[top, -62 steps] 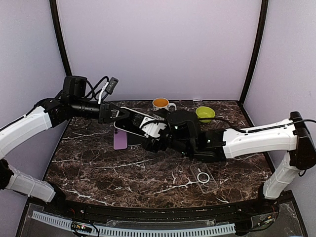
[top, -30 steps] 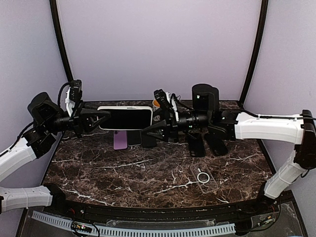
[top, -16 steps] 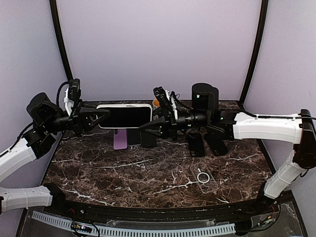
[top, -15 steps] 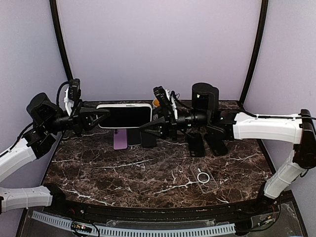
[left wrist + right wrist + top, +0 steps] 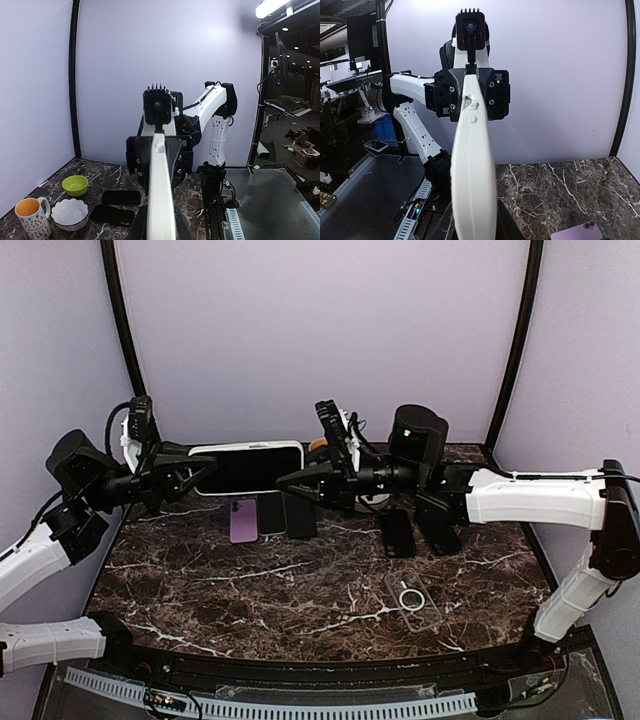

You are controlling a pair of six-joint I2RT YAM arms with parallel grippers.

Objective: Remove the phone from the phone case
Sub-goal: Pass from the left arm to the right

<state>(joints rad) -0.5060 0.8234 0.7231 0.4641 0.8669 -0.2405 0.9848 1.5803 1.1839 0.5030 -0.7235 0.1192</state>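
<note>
Top external shows the table (image 5: pixel 300 590); above its 11 o'clock part the phone (image 5: pixel 250 468) hangs level in the air, left gripper (image 5: pixel 198 470) clamped on its 9 o'clock end, right gripper (image 5: pixel 297 478) closing on its 3 o'clock end

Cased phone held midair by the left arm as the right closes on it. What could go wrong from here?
1. The cased phone hangs between the left pincer and right pincer, gripped only at one end. A slip could drop it onto the purple phone and black phones roughly below.
2. Opposed pulls might just twist it.
</note>
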